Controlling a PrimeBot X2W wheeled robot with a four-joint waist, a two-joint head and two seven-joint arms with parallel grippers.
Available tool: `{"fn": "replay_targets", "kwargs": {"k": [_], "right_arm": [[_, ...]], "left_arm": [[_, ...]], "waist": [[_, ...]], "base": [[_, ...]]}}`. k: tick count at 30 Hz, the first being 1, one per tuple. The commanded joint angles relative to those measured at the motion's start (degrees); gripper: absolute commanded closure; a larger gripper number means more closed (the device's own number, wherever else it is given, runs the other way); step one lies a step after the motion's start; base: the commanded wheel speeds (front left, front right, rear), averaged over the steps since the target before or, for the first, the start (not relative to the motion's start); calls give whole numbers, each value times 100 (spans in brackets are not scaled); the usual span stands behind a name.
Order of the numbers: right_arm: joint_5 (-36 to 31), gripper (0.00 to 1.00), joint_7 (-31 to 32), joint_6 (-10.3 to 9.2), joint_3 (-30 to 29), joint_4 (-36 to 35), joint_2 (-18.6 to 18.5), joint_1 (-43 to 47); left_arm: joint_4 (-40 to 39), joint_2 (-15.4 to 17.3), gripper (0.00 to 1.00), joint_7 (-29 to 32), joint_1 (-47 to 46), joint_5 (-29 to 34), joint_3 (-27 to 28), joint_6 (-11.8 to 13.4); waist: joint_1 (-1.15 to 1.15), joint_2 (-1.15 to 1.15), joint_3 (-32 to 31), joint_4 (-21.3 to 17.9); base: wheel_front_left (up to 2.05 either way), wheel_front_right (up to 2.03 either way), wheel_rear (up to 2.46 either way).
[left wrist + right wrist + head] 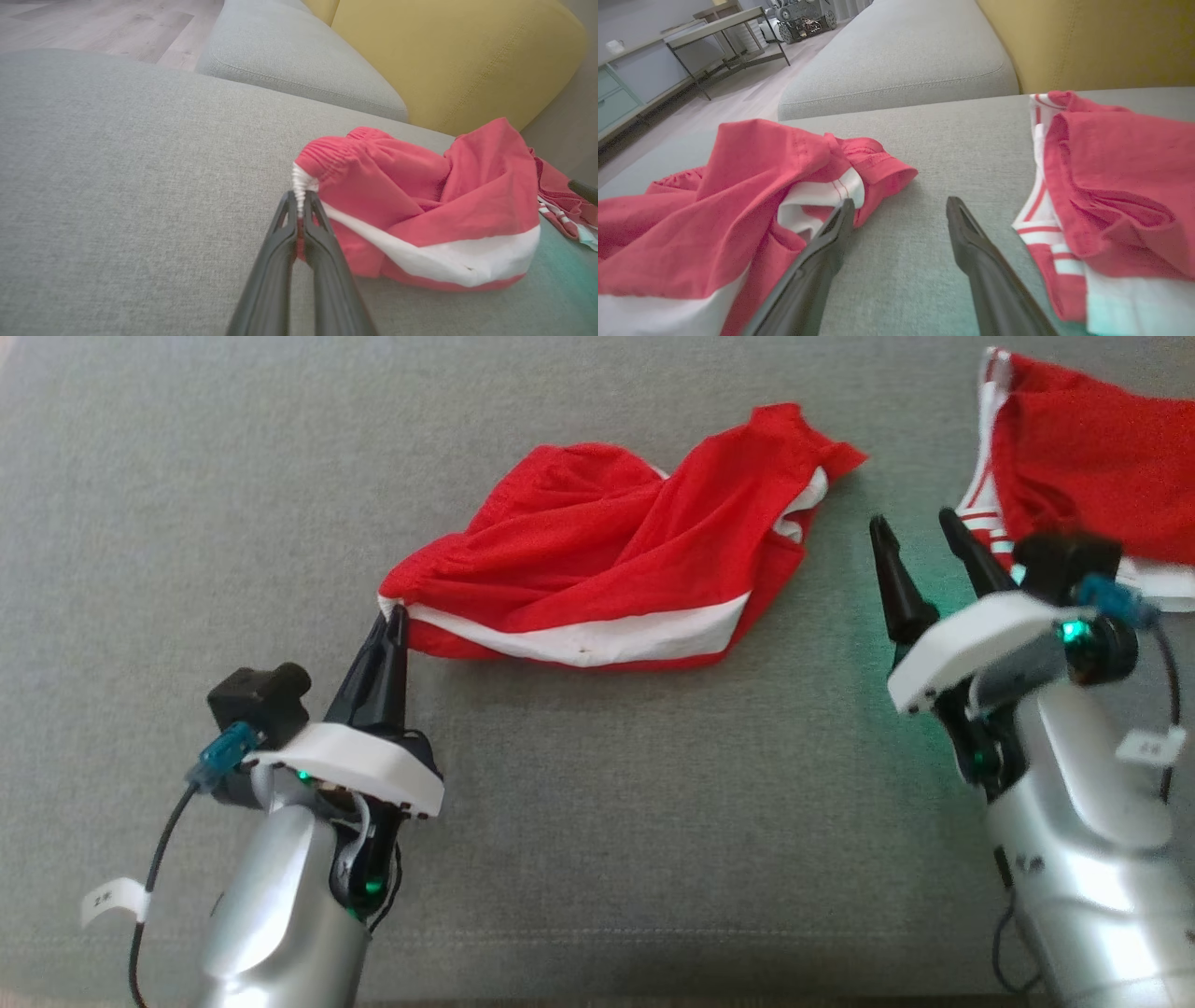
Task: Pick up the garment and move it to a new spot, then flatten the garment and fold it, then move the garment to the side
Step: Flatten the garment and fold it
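Grey cushion (597, 859): left gripper (400, 613) pinches the garment (597, 551); right gripper (913, 518) (fingers spread) points forward beside it.

Living room, grey sofa (597, 859), yellow cushion (448, 60)

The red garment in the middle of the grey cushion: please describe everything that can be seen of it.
The red garment looks like thin, light cloth, with a broad white band along its near edge and a gathered, elastic-looking hem at its left end. It lies crumpled and twisted, partly folded over itself, on the grey cushion. The left tool is shut on its white gathered corner there. The right tool stands open beside its right end, apart from it.
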Motion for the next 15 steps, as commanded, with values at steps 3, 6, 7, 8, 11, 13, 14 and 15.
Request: {"fn": "replay_targets", "kwargs": {"k": [3,6,7,8,11,13,14,15], "right_arm": [[385,0,93,37,208,50,-26,-406],[710,0,141,37,356,272,-71,-629],[792,0,145,37,422,339,-89,-687],[878,0,145,37,495,398,-102,-738],[1170,0,127,37,641,563,-118,-860],[1295,0,103,37,732,673,-141,-930],[1345,0,86,37,777,727,-150,-962],[1403,0,74,37,828,781,-151,-993]], "left_arm": [[-148,54,100,-35,-228,43,132,-27],[-158,46,100,-35,-285,35,80,-37],[-163,44,100,-35,-298,27,61,-40],[-171,44,100,-35,-309,2,33,-42],[-201,42,100,-35,-333,-71,-50,-46],[-214,42,100,-35,-347,-103,-86,-48],[-221,42,100,-35,-353,-115,-99,-48],[-226,41,100,-35,-359,-124,-109,-49]], "waist": [[0,0,148,139],[0,0,236,223],[0,0,258,243],[0,0,279,261],[0,0,327,303],[0,0,354,322],[0,0,366,330],[0,0,378,336]], "base": [[0,0,0],[0,0,0],[0,0,0],[0,0,0],[0,0,0],[0,0,0],[0,0,0],[0,0,0]]}}
